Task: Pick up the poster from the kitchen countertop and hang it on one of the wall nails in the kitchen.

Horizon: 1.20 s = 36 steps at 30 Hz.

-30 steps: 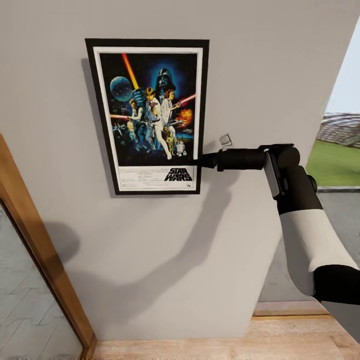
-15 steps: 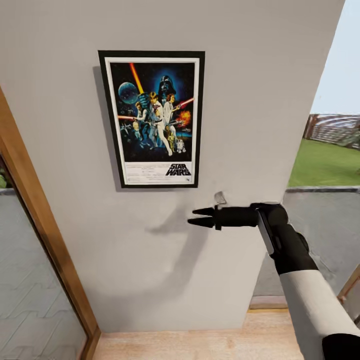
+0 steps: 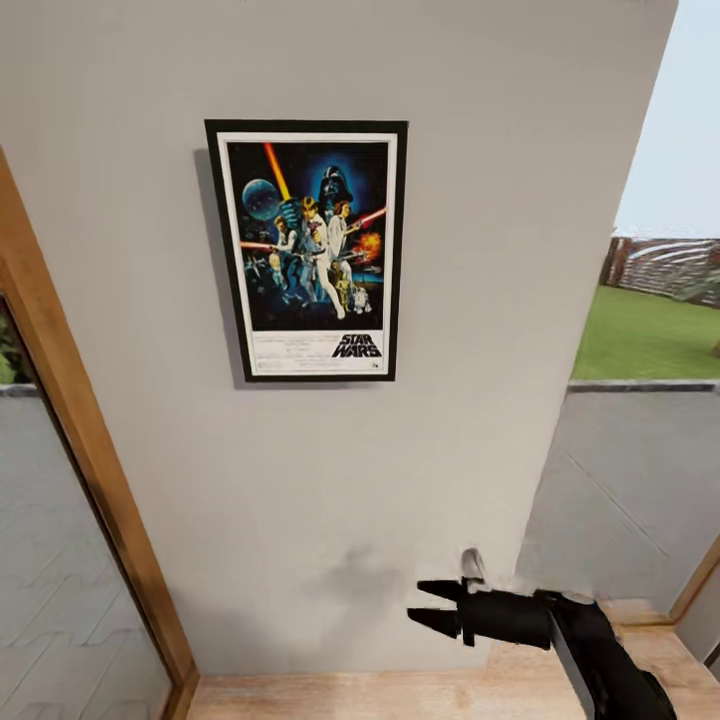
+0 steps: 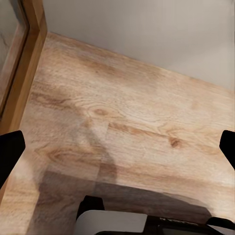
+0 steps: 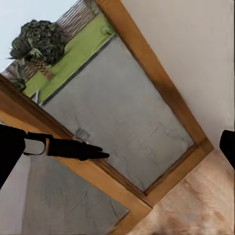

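A: Item: poster [image 3: 308,250]. Location?
B: Upright on the wall, long axis vertical, up and left of my right gripper [image 3: 432,606].
A: Gripper state?
B: Right fingers spread, empty, well below it. Left fingers spread too.

Looks like a home interior to me: plain grey wall [image 3: 480,250] with a framed film poster [image 3: 310,250] hung at 12 o'clock, light wood floor [image 4: 127,127], wood-framed glass door [image 3: 70,500] at 9 o'clock, and lawn [image 3: 650,335] with a fence outside at 3 o'clock.
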{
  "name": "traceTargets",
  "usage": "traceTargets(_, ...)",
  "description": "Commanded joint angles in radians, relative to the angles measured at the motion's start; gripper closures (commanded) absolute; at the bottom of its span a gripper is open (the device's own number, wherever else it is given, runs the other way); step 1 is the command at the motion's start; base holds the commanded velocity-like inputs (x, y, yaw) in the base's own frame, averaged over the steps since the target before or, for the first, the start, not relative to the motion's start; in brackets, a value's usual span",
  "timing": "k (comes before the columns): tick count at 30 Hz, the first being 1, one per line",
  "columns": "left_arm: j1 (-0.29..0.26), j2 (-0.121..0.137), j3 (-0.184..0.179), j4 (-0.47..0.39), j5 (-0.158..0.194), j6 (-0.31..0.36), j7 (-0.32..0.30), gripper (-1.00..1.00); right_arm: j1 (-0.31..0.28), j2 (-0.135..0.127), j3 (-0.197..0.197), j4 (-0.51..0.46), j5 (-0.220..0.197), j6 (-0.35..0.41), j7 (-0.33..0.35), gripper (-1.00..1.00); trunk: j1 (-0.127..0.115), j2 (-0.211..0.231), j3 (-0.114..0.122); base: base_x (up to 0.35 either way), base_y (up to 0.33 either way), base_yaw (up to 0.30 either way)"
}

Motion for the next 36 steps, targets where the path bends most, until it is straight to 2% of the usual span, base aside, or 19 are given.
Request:
traceTargets(1,-0.001,0.0,-0.009,0.002,0.007,-0.004,-0.002,-1.0,0.01,-0.001,-0.007,0.041,-0.002,-0.013,0.003,-1.0,0.0,-0.001,0.002,0.0,0.0,0.0)
traceTargets(2,-0.001,0.0,-0.009,0.002,0.007,-0.004,-0.002,-1.0,0.017,-0.004,-0.012,0.082,-0.001,-0.037,0.003,-1.0,0.0,-0.001,0.003,0.0,0.0,0.0)
traceTargets(5,-0.001,0.0,-0.009,0.002,0.006,-0.004,-0.002,-1.0,0.039,-0.032,-0.027,0.395,0.001,-0.251,-0.011,-1.0,0.0,-0.001,0.008,0.0,0.0,0.0)
traceTargets(6,-0.001,0.0,-0.009,0.002,0.006,-0.004,-0.002,-1.0,0.041,-0.036,-0.029,0.448,0.0,-0.291,-0.016,-1.0,0.0,-0.001,0.01,0.0,0.0,0.0)
traceTargets(8,-0.001,-0.002,-0.01,0.002,0.006,-0.005,-0.002,-1.0,0.044,-0.061,-0.032,0.606,-0.001,-0.399,-0.039,-1.0,0.0,-0.001,0.013,0.0,0.0,0.0)
traceTargets(10,-0.001,-0.005,-0.011,0.002,0.006,-0.005,-0.002,-1.0,0.046,-0.077,-0.032,0.7,-0.002,-0.439,-0.062,-1.0,0.0,-0.001,0.017,0.0,0.0,0.0)
traceTargets(15,-0.001,-0.007,-0.012,0.002,0.005,-0.005,-0.001,-1.0,0.047,-0.09,-0.032,0.872,-0.004,-0.489,-0.144,-1.0,0.0,-0.001,0.025,0.0,0.0,0.0)
traceTargets(17,-0.001,-0.008,-0.012,0.002,0.004,-0.005,-0.001,-1.0,0.047,-0.093,-0.031,0.951,-0.004,-0.534,-0.245,-1.0,0.0,-0.001,0.028,0.0,0.0,0.0)
traceTargets(19,-0.001,-0.012,-0.011,0.002,0.004,-0.005,-0.001,-1.0,0.047,-0.091,-0.031,1.012,-0.004,-0.558,-0.381,-1.0,0.0,-0.001,0.03,0.0,0.0,0.0)
traceTargets(21,-0.001,-0.013,-0.011,0.002,0.004,-0.005,-0.002,-1.0,0.047,-0.09,-0.031,1.032,-0.005,-0.564,-0.46,-1.0,0.0,-0.001,0.031,0.0,0.0,0.0)
traceTargets(22,-0.001,-0.015,-0.012,0.002,0.004,-0.005,-0.001,-1.0,0.047,-0.087,-0.031,1.045,-0.006,-0.567,-0.546,-1.0,0.0,-0.001,0.031,0.0,0.0,0.0)
traceTargets(26,-0.001,-0.016,-0.011,0.002,0.004,-0.005,-0.001,-1.0,0.047,-0.081,-0.032,1.059,-0.009,-0.571,-0.735,-1.0,0.0,-0.001,0.032,0.0,0.0,0.0)
traceTargets(27,-0.001,-0.016,-0.011,0.002,0.004,-0.005,-0.001,-1.0,0.047,-0.074,-0.033,1.062,-0.014,-0.572,-0.835,-1.0,0.0,-0.001,0.032,0.0,0.0,0.0)
traceTargets(29,-0.001,-0.017,-0.011,0.002,0.004,-0.005,-0.001,-1.0,0.047,-0.066,-0.033,1.064,-0.026,-0.573,-0.937,-1.0,0.0,-0.001,0.032,0.0,0.0,0.0)
traceTargets(31,-0.001,-0.016,-0.011,0.002,0.004,-0.005,-0.001,-1.0,0.047,-0.056,-0.033,1.065,-0.049,-0.573,-1.037,-1.0,0.0,-0.001,0.032,0.0,0.0,0.0)
traceTargets(32,-0.001,-0.016,-0.011,0.002,0.004,-0.005,-0.001,-1.0,0.047,-0.049,-0.033,1.066,-0.08,-0.574,-1.129,-1.0,0.0,-0.001,0.032,0.0,0.0,0.0)
traceTargets(33,-0.001,-0.016,-0.01,0.002,0.004,-0.005,-0.001,-1.0,0.047,-0.046,-0.033,1.066,-0.097,-0.574,-1.17,-1.0,0.0,-0.001,0.032,0.0,0.0,0.0)
traceTargets(34,-0.001,-0.016,-0.01,0.002,0.004,-0.005,-0.001,-1.0,0.047,-0.039,-0.032,1.066,-0.148,-0.576,-1.289,-1.0,0.0,-0.001,0.032,0.0,0.0,0.0)
traceTargets(36,-0.001,-0.016,-0.01,0.002,0.004,-0.005,-0.001,-1.0,0.047,-0.037,-0.03,1.066,-0.165,-0.577,-1.332,-1.0,0.0,-0.001,0.032,0.0,0.0,0.0)
